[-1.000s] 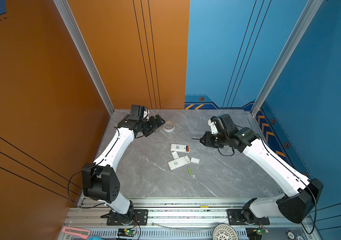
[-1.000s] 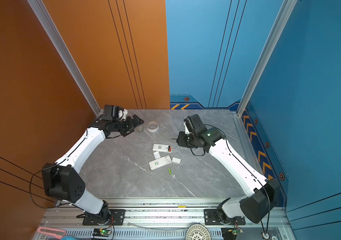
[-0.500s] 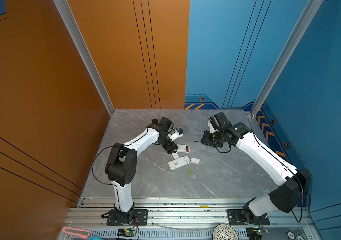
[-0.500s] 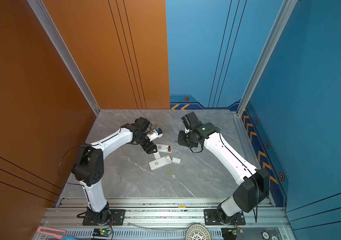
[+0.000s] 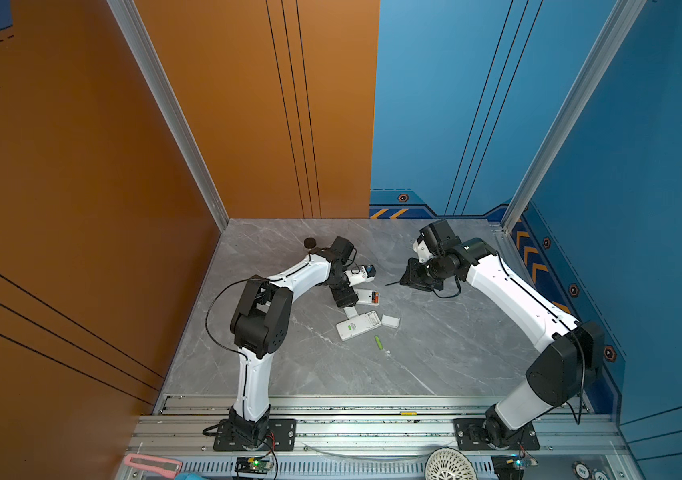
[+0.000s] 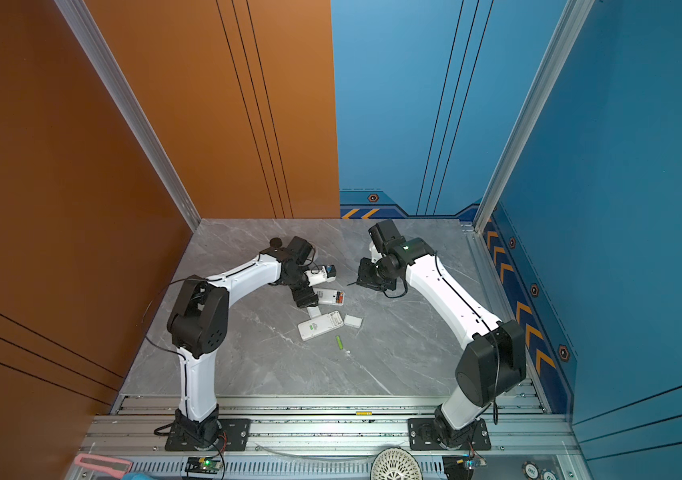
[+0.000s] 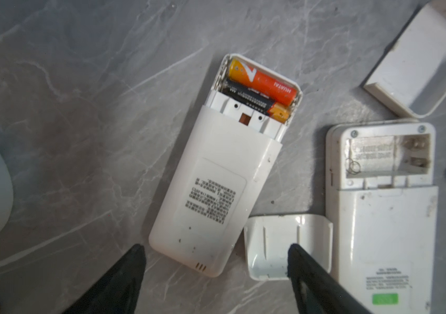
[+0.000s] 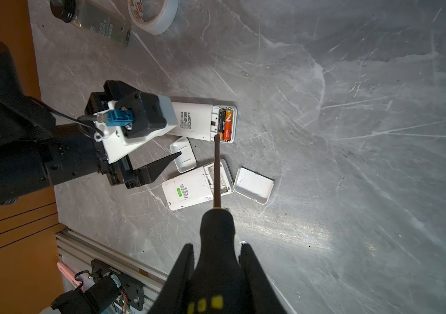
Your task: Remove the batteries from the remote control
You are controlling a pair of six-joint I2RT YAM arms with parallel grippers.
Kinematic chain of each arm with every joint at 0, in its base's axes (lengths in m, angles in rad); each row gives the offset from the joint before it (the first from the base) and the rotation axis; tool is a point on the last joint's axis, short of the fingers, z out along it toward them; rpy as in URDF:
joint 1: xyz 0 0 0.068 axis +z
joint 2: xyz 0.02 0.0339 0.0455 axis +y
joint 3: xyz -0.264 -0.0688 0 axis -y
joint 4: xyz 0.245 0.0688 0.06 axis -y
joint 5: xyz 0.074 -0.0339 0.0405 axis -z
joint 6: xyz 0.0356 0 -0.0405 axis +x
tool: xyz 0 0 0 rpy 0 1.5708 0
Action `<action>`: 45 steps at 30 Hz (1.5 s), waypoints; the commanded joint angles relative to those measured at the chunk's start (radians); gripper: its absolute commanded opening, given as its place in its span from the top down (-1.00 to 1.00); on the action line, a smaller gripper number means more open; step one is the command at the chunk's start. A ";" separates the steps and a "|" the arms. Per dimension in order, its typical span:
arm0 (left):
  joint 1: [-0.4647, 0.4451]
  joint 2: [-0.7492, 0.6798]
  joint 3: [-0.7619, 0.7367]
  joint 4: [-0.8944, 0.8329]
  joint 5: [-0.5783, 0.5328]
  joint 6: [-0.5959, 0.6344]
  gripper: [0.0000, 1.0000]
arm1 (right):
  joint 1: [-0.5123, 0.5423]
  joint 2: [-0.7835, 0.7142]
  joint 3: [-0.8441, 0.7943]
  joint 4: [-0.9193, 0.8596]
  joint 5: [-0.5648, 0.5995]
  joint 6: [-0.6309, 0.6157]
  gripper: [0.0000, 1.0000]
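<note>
The left gripper (image 7: pixel 215 250) has swung in from the far left corner of the tabletop (image 5: pixel 289 374). It now hovers with jaws spread wide and empty over the closed end of the white remote (image 7: pixel 216 190), near the tabletop's middle. That likely readies it to steady the remote while the right gripper (image 8: pixel 216 247), clamped on the screwdriver (image 8: pixel 217 168), pries. The orange-red battery (image 7: pixel 264 81), marked HUATAI, sits in the open bay beside a black battery (image 7: pixel 251 100). The green battery (image 5: pixel 378 342) lies loose toward the front edge, past the emptied second remote (image 7: pixel 385 217). A bottle (image 8: pixel 94 21) reads BLACK PEPPER.
</note>
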 commanded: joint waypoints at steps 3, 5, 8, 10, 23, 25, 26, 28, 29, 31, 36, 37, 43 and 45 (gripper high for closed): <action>-0.036 0.048 0.046 0.022 -0.023 0.009 -0.67 | -0.025 -0.042 -0.056 0.014 -0.038 -0.022 1.00; -0.039 0.060 0.049 0.044 -0.044 -0.012 -0.63 | -0.036 -0.058 -0.074 0.017 -0.040 -0.020 1.00; -0.042 0.067 0.047 0.045 -0.036 -0.010 -0.55 | -0.046 -0.082 -0.098 0.020 -0.040 -0.019 1.00; -0.041 0.073 0.044 0.044 -0.049 -0.020 -0.46 | -0.053 -0.095 -0.113 0.024 -0.039 -0.015 1.00; -0.067 0.042 -0.079 0.136 -0.130 -0.074 0.02 | -0.043 -0.097 -0.163 0.040 -0.027 0.025 1.00; -0.080 0.039 -0.086 0.145 -0.145 -0.085 0.07 | -0.027 -0.077 -0.153 0.038 -0.016 0.024 1.00; -0.086 0.035 -0.093 0.155 -0.147 -0.087 0.09 | -0.024 -0.067 -0.151 0.040 -0.011 0.024 1.00; -0.098 0.025 -0.100 0.168 -0.136 -0.092 0.15 | -0.026 -0.049 -0.149 0.040 -0.006 0.028 1.00; -0.105 0.024 -0.100 0.169 -0.124 -0.094 0.15 | -0.030 -0.044 -0.150 0.039 -0.002 0.029 1.00; -0.128 0.022 -0.101 0.181 -0.148 -0.101 0.19 | -0.051 -0.040 -0.160 0.039 -0.001 0.033 1.00; -0.176 0.051 -0.062 0.183 -0.140 -0.132 0.16 | -0.105 -0.060 -0.185 0.038 -0.003 0.005 1.00; -0.187 0.059 -0.054 0.184 -0.141 -0.138 0.16 | -0.114 -0.067 -0.188 0.037 -0.004 0.000 1.00; -0.192 0.048 -0.024 0.192 -0.222 -0.247 -0.20 | -0.149 -0.099 -0.197 0.036 -0.025 -0.014 1.00; -0.168 0.014 -0.040 0.195 -0.191 -0.238 -0.36 | -0.149 -0.103 -0.199 0.035 -0.027 -0.015 1.00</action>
